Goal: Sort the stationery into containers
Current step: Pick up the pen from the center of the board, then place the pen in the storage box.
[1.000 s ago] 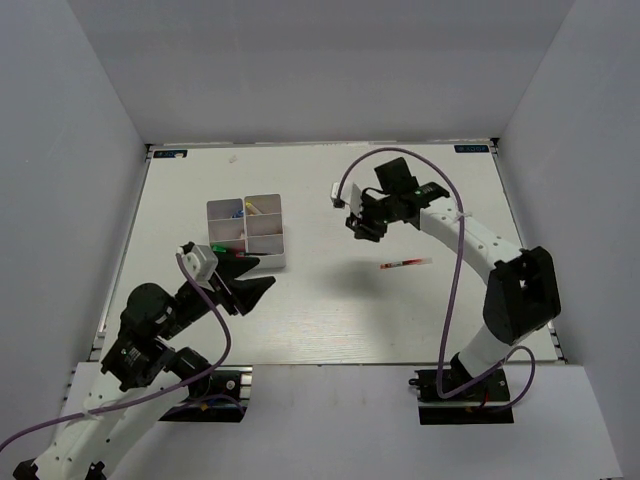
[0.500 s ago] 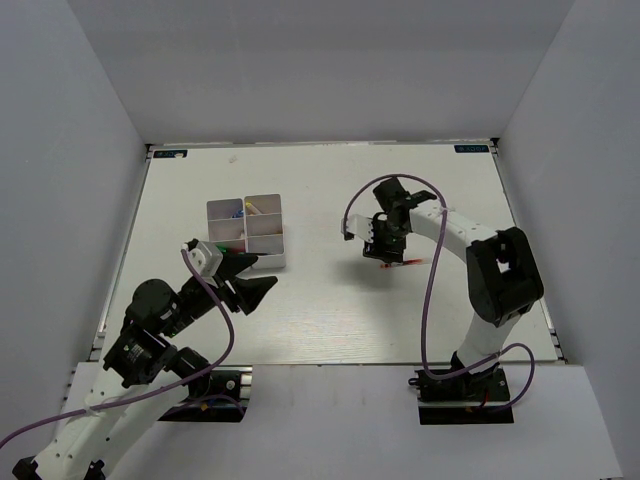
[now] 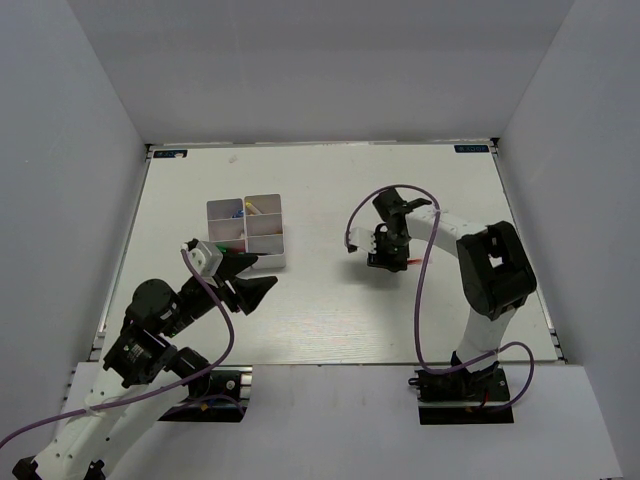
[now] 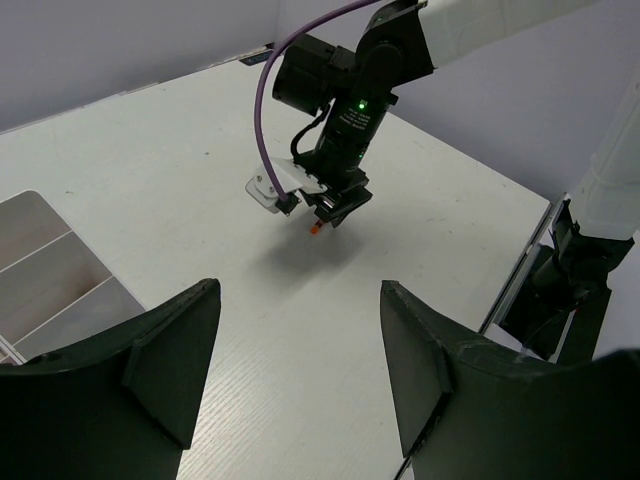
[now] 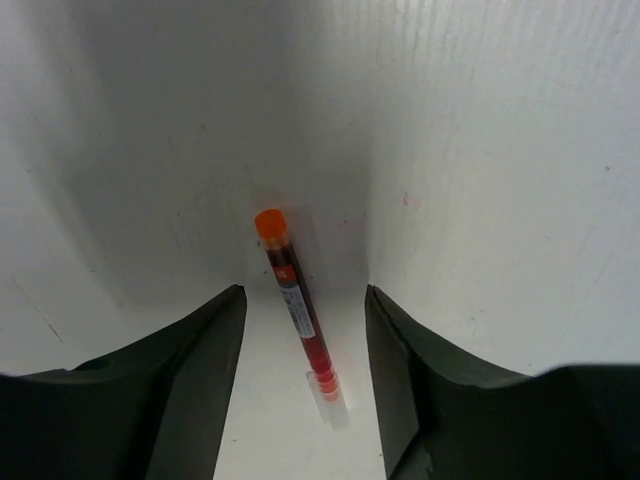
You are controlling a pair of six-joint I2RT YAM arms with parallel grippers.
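Note:
A thin red pen (image 5: 297, 305) with an orange cap lies flat on the white table. My right gripper (image 5: 302, 300) is open and low over it, one finger on each side, not touching it. In the top view the right gripper (image 3: 388, 262) hides most of the pen. In the left wrist view the pen's orange tip (image 4: 314, 228) shows under the right gripper (image 4: 335, 205). The divided tray (image 3: 247, 232) stands left of centre and holds yellow, blue and green items. My left gripper (image 3: 257, 281) is open and empty, just in front of the tray's near right corner.
The tray's near compartments (image 4: 45, 270) show at the left edge of the left wrist view. The right arm's purple cable (image 3: 352, 225) loops above the table. White walls enclose the table on three sides.
My right gripper has swung toward the near side and come down over the red pen, now straddling it. The left arm has hardly moved.

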